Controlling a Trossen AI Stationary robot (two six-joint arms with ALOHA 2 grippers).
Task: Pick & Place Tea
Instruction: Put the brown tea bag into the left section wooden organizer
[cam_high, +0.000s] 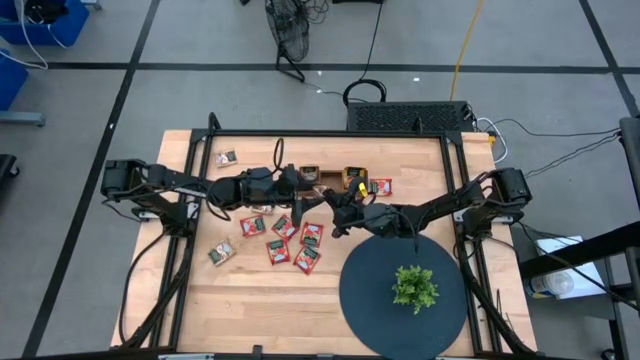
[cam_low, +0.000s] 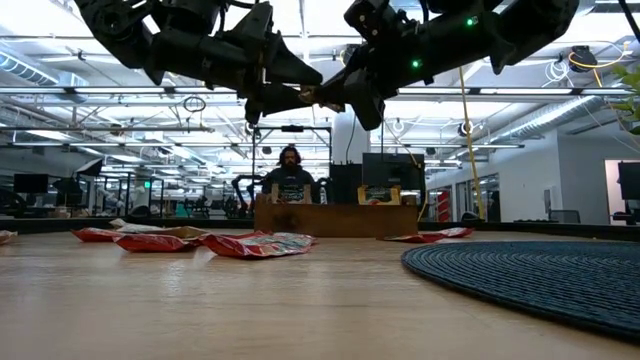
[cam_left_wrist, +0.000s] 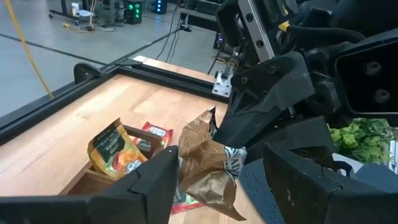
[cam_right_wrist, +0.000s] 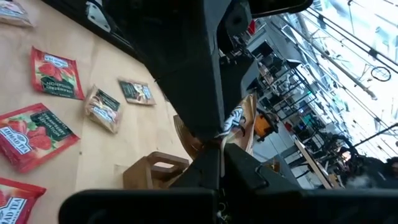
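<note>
Above the tray (cam_high: 325, 178), the clenched right gripper (cam_left_wrist: 227, 146) pinches a brown sachet (cam_left_wrist: 205, 163) between the released left gripper (cam_left_wrist: 217, 180) fingers.

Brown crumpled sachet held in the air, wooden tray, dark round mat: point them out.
Brown crumpled paper sachet (cam_left_wrist: 205, 163), left wrist view, its creased middle.
Brown wooden tray (cam_low: 335, 220), low view, its front wall.
Dark round woven mat (cam_high: 365, 290), high view, bare left part.

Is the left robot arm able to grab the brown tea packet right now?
Probably yes. The left gripper is open, with its fingers on either side of the brown sachet. But the right gripper is shut on that sachet, holding it up above the tray.
</note>
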